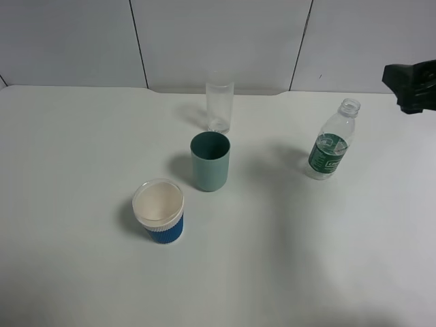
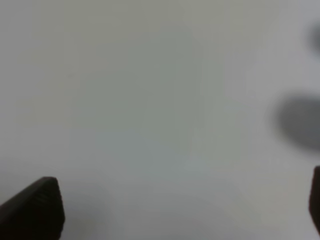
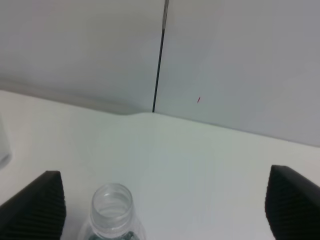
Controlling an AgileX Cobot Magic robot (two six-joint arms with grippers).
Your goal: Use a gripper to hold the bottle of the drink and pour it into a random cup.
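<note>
The right gripper hangs with its ribbed black fingers spread wide, nothing between them, higher than the bottle, to the right and on the near side of the bottle of the drink, which stands upright and capless on the right side of the white table, well apart from the cup; the likeliest trouble, as I judge it, is a glancing finger on the way down — the bottle is light, thin clear plastic, narrow at its ribbed neck, and a knock there would tip it and spill the drink; a squeeze too hard on the soft wall by the dark green label could push liquid out of the open mouth; the cup is a plain straight-sided teal tumbler, matte, dark inside, with a tall clear glass behind it and a blue cup with a white rim in front, so a wide swing may strike either; the left gripper is also spread — only blurred table beneath it.
</note>
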